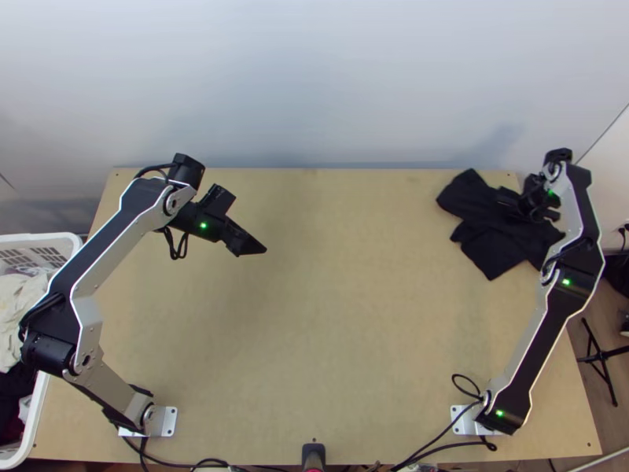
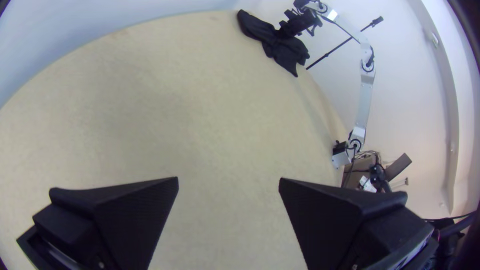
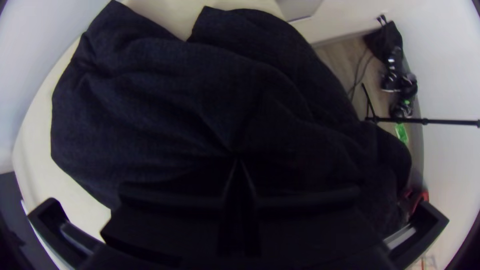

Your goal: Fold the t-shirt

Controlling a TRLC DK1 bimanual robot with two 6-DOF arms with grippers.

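Largest under me is the table (image 1: 330, 377), pale, smooth, fine-grained wood with straight edges; my two arms, silvery plates over black joints, stand on it at eight and four o'clock. Near nine o'clock sits a basket (image 1: 47, 237) of white slotted plastic, heaped with cream and dark cloth. The t-shirt (image 1: 491, 253), soft and black, lies bunched at two o'clock, by the table's far right corner, with blunt, rumpled lobes toward ten and seven o'clock of the heap. Over its upper part is my right gripper (image 1: 536, 200), its flat fingers pressed together on a pinch of the fabric. My left gripper (image 1: 252, 245) hangs above bare wood toward half past ten, its wedge-shaped fingers (image 2: 142, 215) spread wide with nothing between. The left wrist view adds the fine ridges on those fingers' inner faces; the right wrist view brings out the weave and the folds running in to my grip, plus wooden floor (image 3: 345, 62) and a thin black stand (image 3: 425, 121) beyond the cloth. From the top, my right arm covers part of the shirt. Black fingers merge into black fabric, so I cannot tell which part I pinch, nor how many layers.
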